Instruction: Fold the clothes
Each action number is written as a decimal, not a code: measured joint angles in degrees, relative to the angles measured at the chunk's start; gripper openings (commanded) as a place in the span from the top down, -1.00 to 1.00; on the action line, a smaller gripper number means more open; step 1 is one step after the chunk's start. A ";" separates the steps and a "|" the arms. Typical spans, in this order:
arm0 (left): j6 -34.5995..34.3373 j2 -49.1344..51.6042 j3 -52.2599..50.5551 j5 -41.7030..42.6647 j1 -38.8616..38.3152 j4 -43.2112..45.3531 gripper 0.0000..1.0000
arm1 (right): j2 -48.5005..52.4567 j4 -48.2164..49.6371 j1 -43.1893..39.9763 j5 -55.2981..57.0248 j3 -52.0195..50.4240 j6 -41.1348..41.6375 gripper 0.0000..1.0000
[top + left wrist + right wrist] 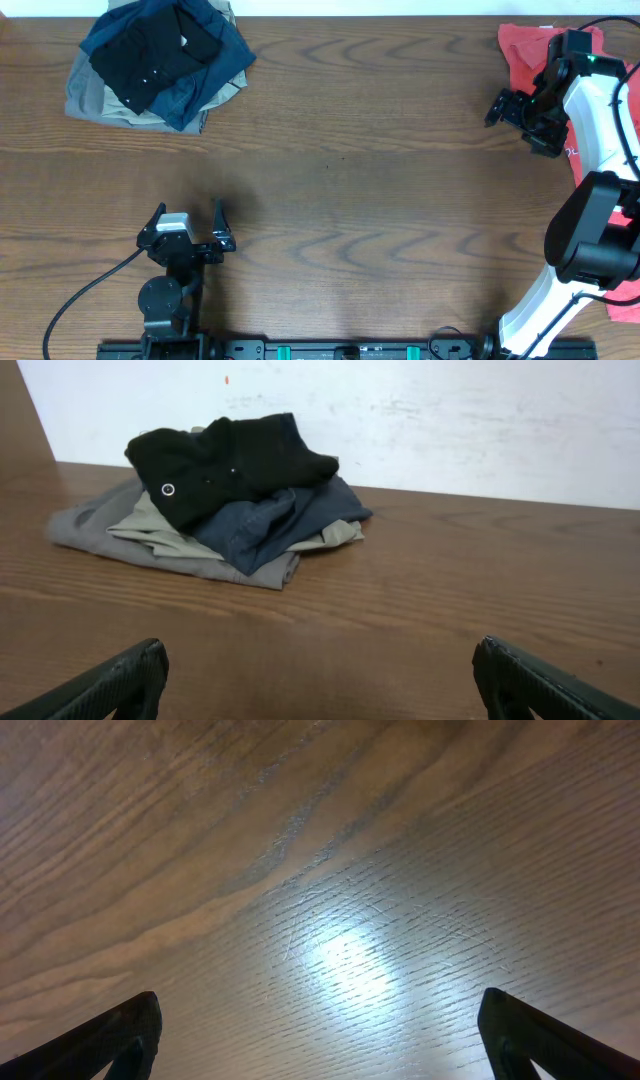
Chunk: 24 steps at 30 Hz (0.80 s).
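From overhead, the pile of clothes [155,60] sits at the far left corner of the wooden surface [350,150], a black garment [150,50] on top of blue and grey-beige pieces, all of it loosely folded and stacked. A red garment [522,52] lies at the far right corner. The left pincer [187,213] is near the front edge, well apart from the pile, with its fingers spread and nothing between them. The right pincer [515,120] hangs just beside the red garment without touching it. In the left wrist view the pile [225,495] stands ahead against a pale wall, and the two dark fingertips at the bottom corners are wide apart and empty. The right wrist view shows only bare, glossy wood between its own spread fingertips (no cloth at all), so this pincer is empty too. No new fold looks begun yet; the likely step is fetching the next garment. To do it well, the nearer arm should probably pinch one single layer at an edge or corner, not a bunch, then draw it to the open middle and lay it flat, so both arms can reach it.
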 measured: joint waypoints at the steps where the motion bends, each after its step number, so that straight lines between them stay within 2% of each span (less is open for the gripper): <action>1: 0.00 0.00 0.00 0.00 0.00 0.00 -0.96 | 0.00 0.00 0.00 0.00 0.00 0.02 -0.98; 9: 0.00 0.00 0.00 0.00 0.00 0.00 -0.96 | -2.05 0.00 1.86 0.20 -0.02 0.02 -0.99; 17: 0.00 0.00 0.00 0.00 0.00 0.00 -0.95 | -16.31 0.02 9.79 0.17 0.00 0.02 -0.98; 24: 0.02 0.00 0.00 0.00 0.02 -0.02 -0.96 | -29.24 1.18 21.27 3.06 0.02 0.02 -0.98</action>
